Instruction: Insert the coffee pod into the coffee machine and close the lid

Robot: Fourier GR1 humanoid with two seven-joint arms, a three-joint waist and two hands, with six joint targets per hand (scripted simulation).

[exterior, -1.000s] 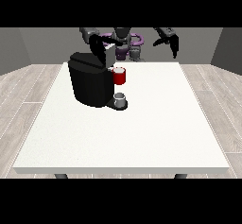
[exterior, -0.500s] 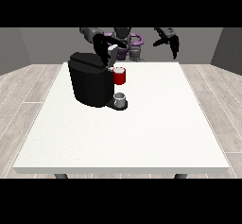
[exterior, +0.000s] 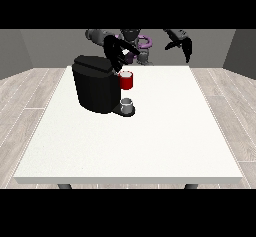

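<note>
Cup (exterior: 127,106) sits under coffee machine (exterior: 96,85); both hands' finger states cannot be told.

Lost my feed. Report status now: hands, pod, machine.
Hand at view's left above coffee machine, beside red pod holder. Hand at view's right raised off the table, holding nothing. Pod itself not discernible. Small cup at machine's base.

A coffee machine (exterior: 96,88) stands on the counter (exterior: 150,141), toward its far left; a cup (exterior: 127,104) sits at the machine's front.
</note>
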